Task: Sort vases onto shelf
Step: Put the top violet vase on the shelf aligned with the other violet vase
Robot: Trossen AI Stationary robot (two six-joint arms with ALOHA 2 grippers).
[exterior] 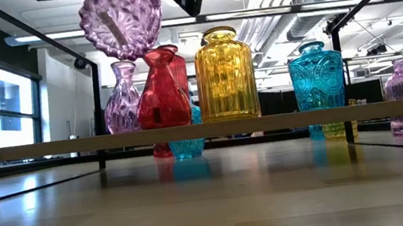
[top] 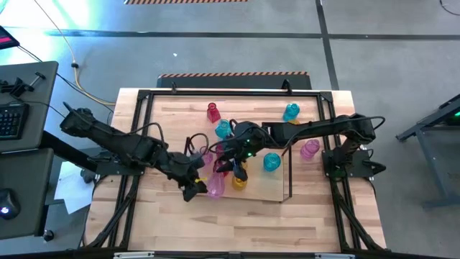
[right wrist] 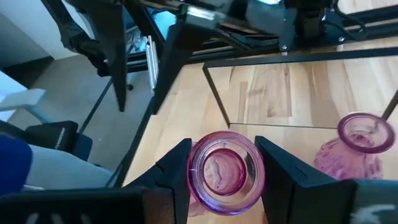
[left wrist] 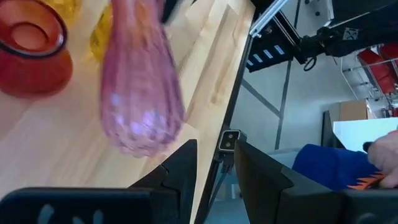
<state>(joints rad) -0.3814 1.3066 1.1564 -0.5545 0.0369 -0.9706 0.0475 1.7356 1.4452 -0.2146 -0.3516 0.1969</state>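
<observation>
Pink ribbed glass vase (right wrist: 225, 171) hangs grasped in right gripper (right wrist: 224, 163) fingers above the wooden shelf (exterior: 211, 129), crowded by red (exterior: 160, 91) and yellow (exterior: 224, 75) vases; left gripper (left wrist: 214, 163) fingers released.

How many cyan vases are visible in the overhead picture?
3. A cyan vase stands on the shelf; a second cyan vase sits on the table beyond it; a third cyan vase near the table's far edge. The arms may hide others.

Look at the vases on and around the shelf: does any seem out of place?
Yes. One pink vase hangs tilted in the air above the shelf, gripped by the right gripper, while the others stand upright.
</observation>
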